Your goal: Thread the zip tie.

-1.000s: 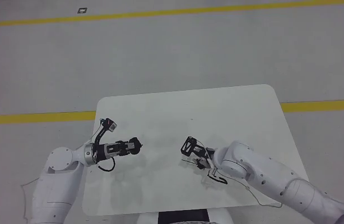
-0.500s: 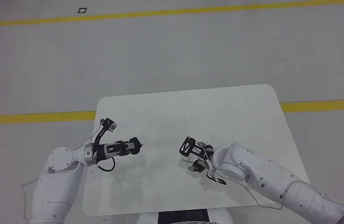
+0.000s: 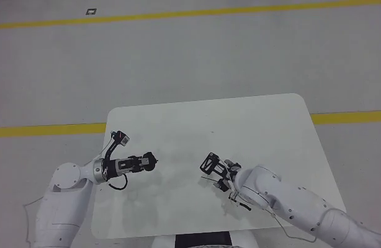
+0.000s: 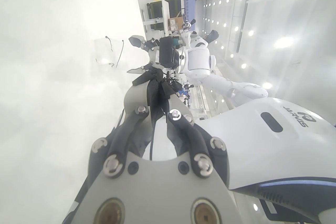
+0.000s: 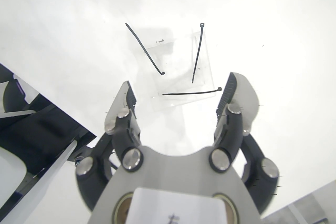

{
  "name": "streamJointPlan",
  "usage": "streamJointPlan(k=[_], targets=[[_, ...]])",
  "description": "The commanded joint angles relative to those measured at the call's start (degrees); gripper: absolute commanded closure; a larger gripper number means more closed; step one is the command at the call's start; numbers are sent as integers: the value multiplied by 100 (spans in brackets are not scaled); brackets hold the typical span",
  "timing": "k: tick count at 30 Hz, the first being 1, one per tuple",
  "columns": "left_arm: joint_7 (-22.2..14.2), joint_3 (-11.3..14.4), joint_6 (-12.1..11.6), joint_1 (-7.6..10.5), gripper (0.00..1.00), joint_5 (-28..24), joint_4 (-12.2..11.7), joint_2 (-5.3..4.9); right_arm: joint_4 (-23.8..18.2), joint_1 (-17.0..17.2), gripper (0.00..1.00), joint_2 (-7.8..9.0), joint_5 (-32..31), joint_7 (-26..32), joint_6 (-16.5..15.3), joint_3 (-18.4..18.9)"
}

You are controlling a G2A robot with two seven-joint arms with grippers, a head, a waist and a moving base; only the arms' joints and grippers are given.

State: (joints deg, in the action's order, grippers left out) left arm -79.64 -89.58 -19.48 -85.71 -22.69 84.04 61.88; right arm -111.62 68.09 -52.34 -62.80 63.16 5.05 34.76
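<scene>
Three black zip ties lie loose on a small clear plastic sheet on the white table. One zip tie slants off to one side, a second zip tie lies steeply beside it, and a third zip tie lies crosswise, closest to my fingers. My right gripper hangs open just above that third tie, one finger on either side of the sheet. My left gripper is shut with nothing visible in it, and sits at the table's left. It faces the right gripper across a gap.
The table's near edge runs close behind both arms. The far half of the tabletop is bare white surface. A small dark speck marks the table beyond the right gripper. Yellow floor lines run behind the table.
The right forearm has swung slightly toward the table's near edge, with its gripper staying nearly in place over the ties. The left arm has not moved.
</scene>
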Motion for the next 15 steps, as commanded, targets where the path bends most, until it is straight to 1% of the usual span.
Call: streamJointPlan(k=[1, 5, 9, 11, 15], targets=[[0, 0, 0, 0, 100, 0, 0, 0, -16, 35, 62, -20, -72, 43, 140, 12], [0, 0, 0, 0, 100, 0, 0, 0, -25, 114, 62, -73, -244, 103, 348, -12], [0, 0, 0, 0, 100, 0, 0, 0, 56, 146, 65, -161, -459, 185, 502, -113], [0, 0, 0, 0, 100, 0, 0, 0, 105, 142, 67, -208, -496, 189, 532, -159], [0, 0, 0, 0, 100, 0, 0, 0, 222, 98, 67, -318, -573, 202, 568, -255]])
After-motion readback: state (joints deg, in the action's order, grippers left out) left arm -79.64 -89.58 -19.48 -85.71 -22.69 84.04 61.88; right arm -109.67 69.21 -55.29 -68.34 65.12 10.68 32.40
